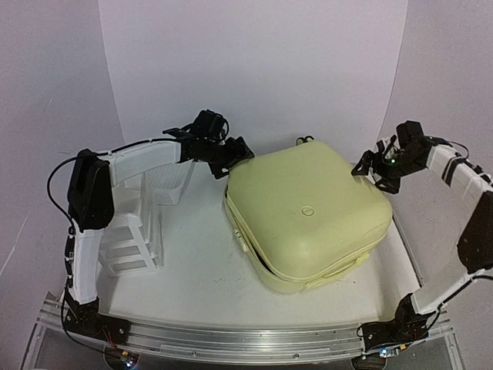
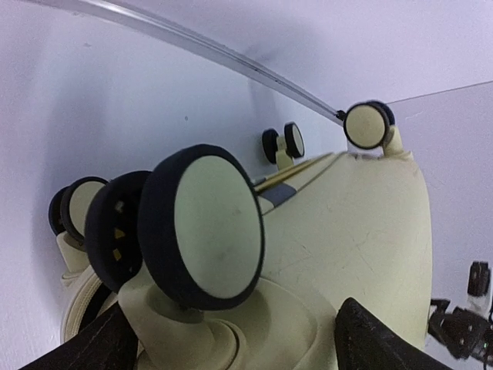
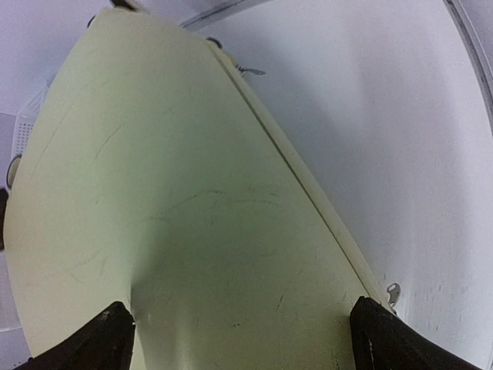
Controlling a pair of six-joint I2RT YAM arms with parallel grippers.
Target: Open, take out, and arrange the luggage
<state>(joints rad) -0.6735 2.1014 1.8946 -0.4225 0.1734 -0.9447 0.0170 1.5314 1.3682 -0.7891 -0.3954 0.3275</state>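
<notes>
The luggage (image 1: 308, 212) is a pale-yellow hard-shell suitcase lying flat and closed on the table, right of centre. My left gripper (image 1: 235, 158) is at its far left corner, by the wheels. In the left wrist view a black wheel with a cream hub (image 2: 204, 227) stands just ahead of the gap between the wide-apart fingers (image 2: 377, 339), which do not touch it. Further wheels (image 2: 368, 125) show along that end. My right gripper (image 1: 368, 168) is at the far right corner, open, its fingers (image 3: 100, 339) straddling the shell (image 3: 192, 200). A zipper pull (image 3: 393, 291) hangs by the seam.
A white mesh basket (image 1: 169, 185) and a white plastic drawer unit (image 1: 131, 231) stand at the left, under the left arm. A metal rim (image 1: 408, 254) runs along the table's right side. White backdrop walls close the scene behind.
</notes>
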